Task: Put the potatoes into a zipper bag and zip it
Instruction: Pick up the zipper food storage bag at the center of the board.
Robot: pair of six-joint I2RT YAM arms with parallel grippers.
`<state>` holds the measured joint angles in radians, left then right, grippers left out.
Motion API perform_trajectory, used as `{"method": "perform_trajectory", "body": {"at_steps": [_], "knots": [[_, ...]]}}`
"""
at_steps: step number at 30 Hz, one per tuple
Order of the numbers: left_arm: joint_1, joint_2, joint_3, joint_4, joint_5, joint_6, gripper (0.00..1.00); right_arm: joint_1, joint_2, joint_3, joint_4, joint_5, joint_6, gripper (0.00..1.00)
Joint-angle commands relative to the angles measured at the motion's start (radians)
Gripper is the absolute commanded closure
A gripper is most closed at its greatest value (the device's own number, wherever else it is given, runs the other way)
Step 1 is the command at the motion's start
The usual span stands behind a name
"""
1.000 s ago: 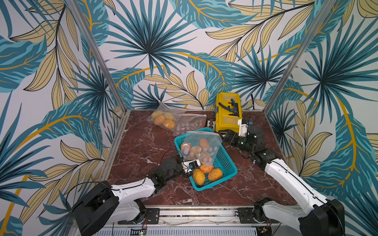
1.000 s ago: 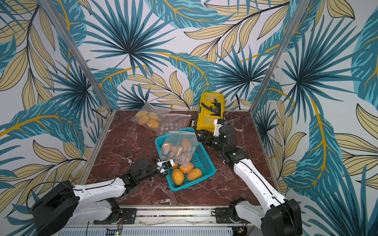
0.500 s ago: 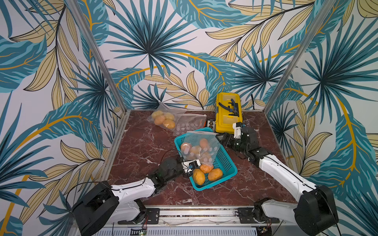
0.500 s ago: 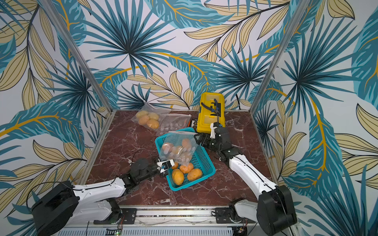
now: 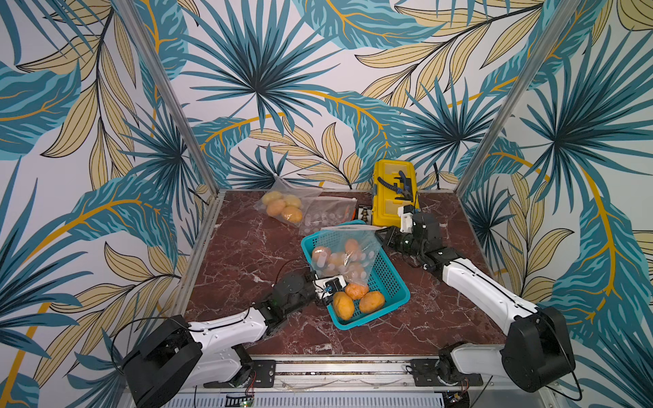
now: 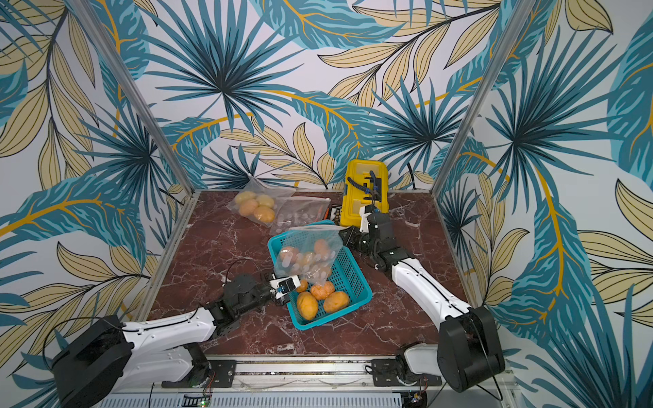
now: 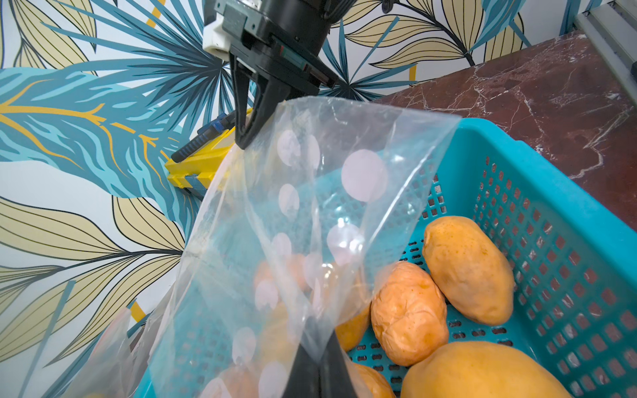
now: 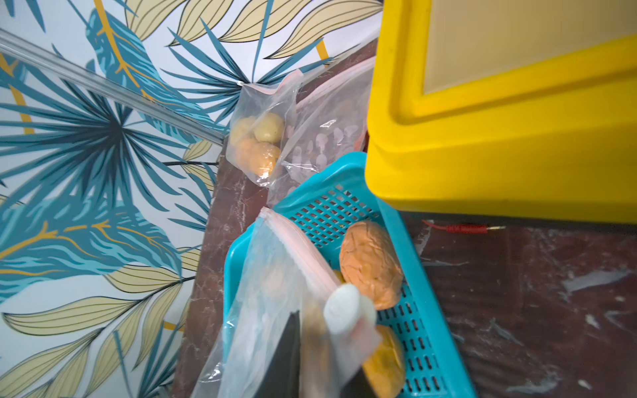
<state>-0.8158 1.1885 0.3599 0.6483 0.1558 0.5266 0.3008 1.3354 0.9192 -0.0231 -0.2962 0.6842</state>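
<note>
A clear zipper bag [image 5: 344, 254] with white dots hangs stretched over a teal basket [image 5: 388, 275]. My left gripper [image 5: 332, 282] is shut on the bag's lower corner; in the left wrist view its fingertips [image 7: 317, 365] pinch the plastic. My right gripper [image 5: 383, 235] is shut on the bag's top corner by the white slider [image 8: 348, 310], and the left wrist view shows it too [image 7: 246, 138]. Three loose potatoes [image 5: 343, 305] lie at the basket's near end [image 7: 467, 268]. More potatoes [image 5: 321, 254] show through the bag; I cannot tell whether they are inside it.
A yellow toolbox [image 5: 392, 197] stands at the back, close behind my right gripper. A second bag holding potatoes [image 5: 282, 206] and a flat bag [image 5: 327, 217] lie at the back left. Patterned walls close in three sides of the marble table [image 5: 240, 254].
My right gripper has moved left from beside the toolbox to the bag's top corner and shut on it. The left gripper has kept its hold in place.
</note>
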Motion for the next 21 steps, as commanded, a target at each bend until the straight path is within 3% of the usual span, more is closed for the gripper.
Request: {"method": "perform_trajectory", "body": {"at_steps": [1,2,3,5,7,9,14,19,21], "knots": [[-0.002,-0.027,-0.009,0.033,-0.028,-0.042,0.88,-0.005,-0.009,0.036,-0.022,0.024,-0.041,1.0],[-0.002,-0.032,-0.009,0.036,-0.032,-0.06,0.63,-0.004,-0.016,0.038,-0.022,0.028,-0.045,1.0],[-0.002,-0.039,-0.009,0.035,-0.036,-0.075,0.52,-0.004,-0.023,0.037,-0.02,0.03,-0.051,1.0],[-0.001,-0.061,-0.013,0.035,-0.046,-0.11,0.38,-0.004,-0.039,0.039,-0.019,0.034,-0.063,1.0],[0.003,-0.088,-0.019,0.035,-0.07,-0.148,0.14,-0.004,-0.053,0.047,-0.018,0.028,-0.081,1.0],[0.014,-0.123,-0.027,0.036,-0.102,-0.203,0.03,-0.004,-0.071,0.055,-0.025,0.03,-0.103,1.0],[0.084,-0.211,-0.057,0.032,-0.11,-0.393,0.01,-0.003,-0.139,0.092,-0.054,0.032,-0.178,1.0],[0.15,-0.257,-0.066,0.017,-0.355,-0.673,0.01,0.001,-0.197,0.119,-0.039,0.002,-0.224,1.0],[0.179,-0.302,-0.047,-0.082,-0.395,-0.78,0.01,0.014,-0.201,0.132,-0.021,-0.01,-0.239,1.0]]}}
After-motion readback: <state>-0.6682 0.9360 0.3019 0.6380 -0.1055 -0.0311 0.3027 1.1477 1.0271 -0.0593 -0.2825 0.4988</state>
